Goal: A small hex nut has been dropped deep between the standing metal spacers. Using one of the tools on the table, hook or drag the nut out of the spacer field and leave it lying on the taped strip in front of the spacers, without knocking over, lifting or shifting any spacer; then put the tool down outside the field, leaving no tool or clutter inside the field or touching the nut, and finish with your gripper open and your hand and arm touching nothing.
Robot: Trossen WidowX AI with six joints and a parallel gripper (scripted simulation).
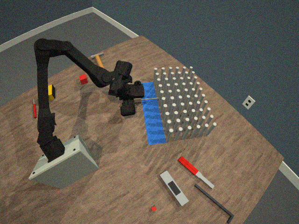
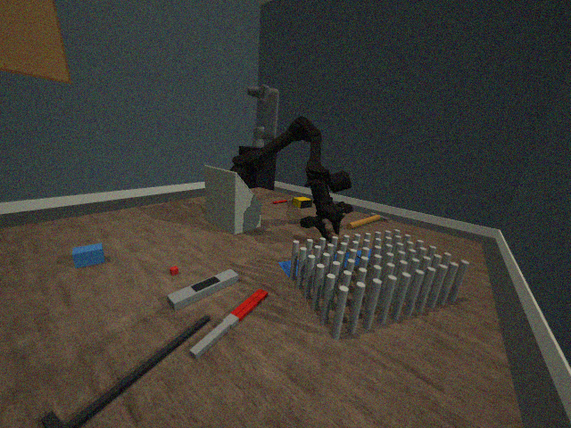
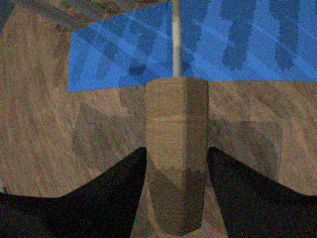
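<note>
My gripper (image 1: 141,94) (image 2: 329,225) (image 3: 177,154) is shut on a pick tool with a brown wooden handle (image 3: 176,134) and a thin metal rod (image 1: 150,98) (image 3: 176,23). The rod reaches across the blue taped strip (image 1: 152,122) (image 2: 286,267) (image 3: 264,36), and its tip is past the front row of the standing grey spacers (image 1: 183,103) (image 2: 377,276). The spacers all stand upright. The hex nut is hidden among them in every view.
A hammer (image 1: 98,59) (image 2: 364,221), a red cube (image 1: 83,79), a yellow block (image 1: 51,92) and a red screwdriver (image 1: 34,109) lie behind the arm. A red-handled tool (image 1: 194,171), a grey bar (image 1: 174,188), a black L-key (image 1: 213,201) and a tiny red cube (image 1: 153,208) lie at the front. A blue block (image 2: 87,254) lies far off.
</note>
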